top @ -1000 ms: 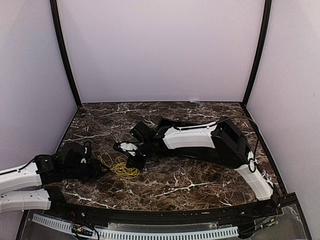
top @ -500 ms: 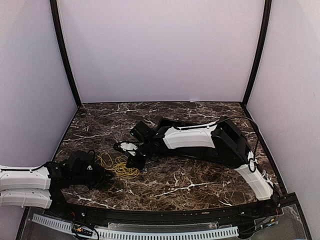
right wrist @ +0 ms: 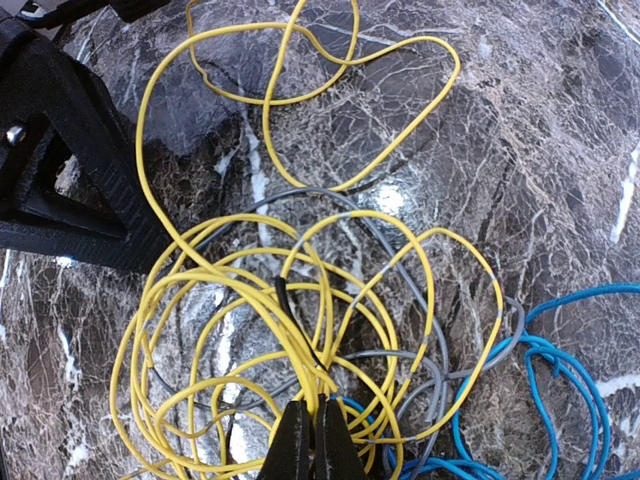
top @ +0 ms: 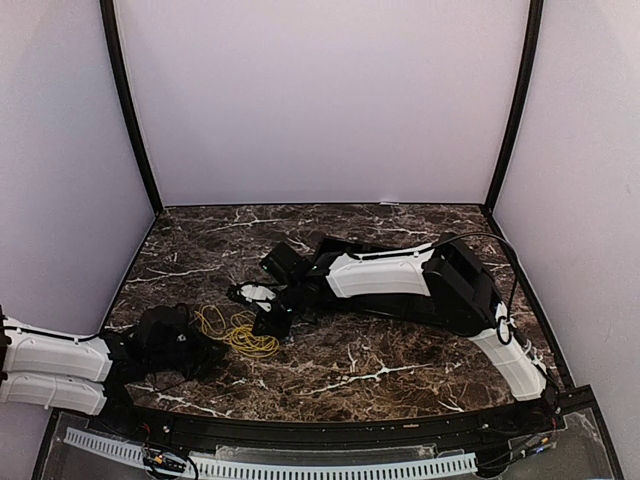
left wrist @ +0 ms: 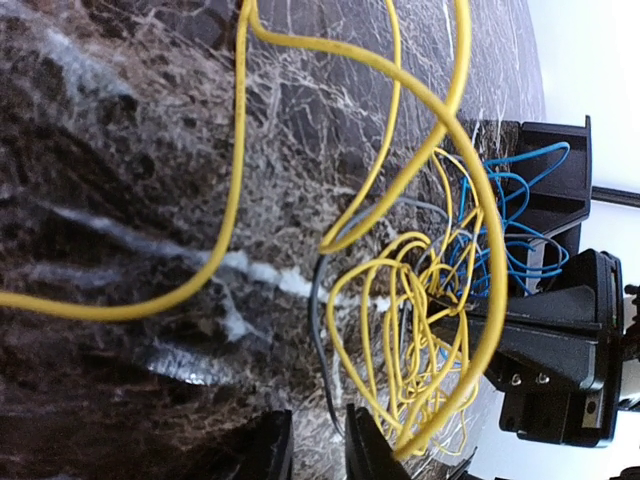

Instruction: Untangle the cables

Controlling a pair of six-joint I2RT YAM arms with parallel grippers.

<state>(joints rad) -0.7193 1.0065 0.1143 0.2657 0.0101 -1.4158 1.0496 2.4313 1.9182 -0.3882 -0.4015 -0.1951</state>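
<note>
Cables knotted, a gripper at each side of the heap.

The right gripper (right wrist: 312,440) is clenched, its tips buried in the cables (right wrist: 330,350). It is perhaps nipping a strand, though its wrist view cannot settle that. The left gripper (left wrist: 318,455) stands slightly parted, and a grey wire (left wrist: 316,320) runs toward the gap, ungripped. Nothing looks separated yet. Yellow loops (right wrist: 457,73) sprawl widest, interlaced with grey and blue wire (right wrist: 560,365), on the marble table (top: 400,360) left of centre.
</note>
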